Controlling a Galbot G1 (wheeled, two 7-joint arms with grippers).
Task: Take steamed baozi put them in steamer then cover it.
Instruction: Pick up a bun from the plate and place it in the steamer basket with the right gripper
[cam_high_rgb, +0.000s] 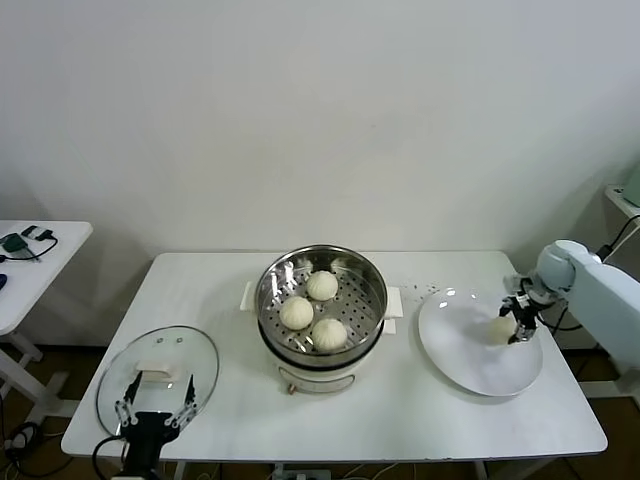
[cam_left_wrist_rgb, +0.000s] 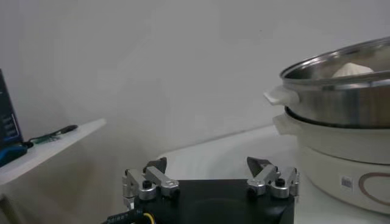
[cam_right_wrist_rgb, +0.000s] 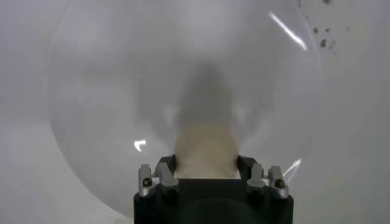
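White table (cam_high_rgb: 400, 420) before us: our right gripper (cam_high_rgb: 518, 322) clenches the last baozi (cam_high_rgb: 501, 327) on the plate (cam_high_rgb: 470, 365) at three o'clock of the steamer (cam_high_rgb: 370, 275); our left gripper (cam_high_rgb: 155, 412) hangs released.

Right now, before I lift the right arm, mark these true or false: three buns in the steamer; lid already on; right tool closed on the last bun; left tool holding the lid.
1. Three buns sit in the steamer. True.
2. The lid covers the steamer. False: it lies on the table.
3. The right tool is closed on the last bun on the plate. True.
4. The left tool holds the lid. False: it is open and empty.
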